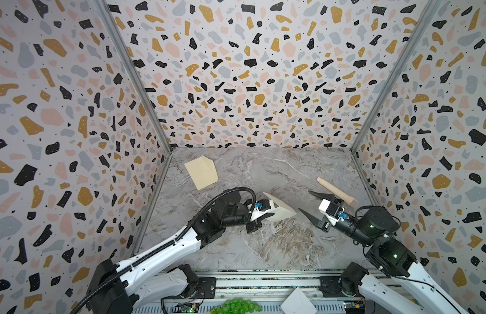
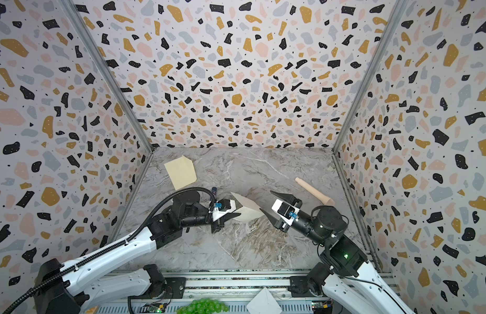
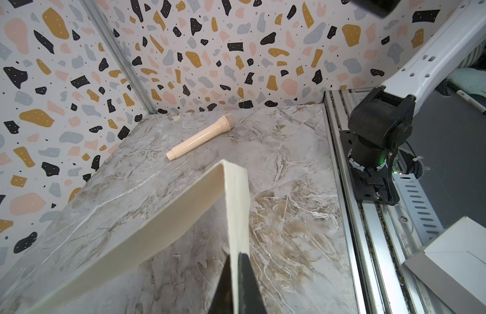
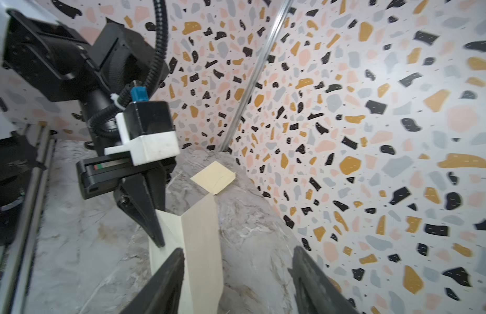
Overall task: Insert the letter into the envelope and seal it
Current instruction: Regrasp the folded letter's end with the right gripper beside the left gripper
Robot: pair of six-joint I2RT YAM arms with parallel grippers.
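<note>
On the marbled tabletop [image 2: 236,244], the left pincer [image 2: 233,216] is clamped on the folded letter [image 2: 248,208], the right pincer [image 2: 265,201] stands spread just beside it, and the envelope [image 2: 180,171] lies well apart near the far left corner.

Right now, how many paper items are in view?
3: envelope flat at far left; folded letter in the left gripper; white paper on the front rail.

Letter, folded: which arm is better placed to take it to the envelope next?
Left, probably. The left gripper has its fingers shut on the letter, and the envelope lies at the far left, on that arm's side. The right gripper stands open beside the letter.
</note>
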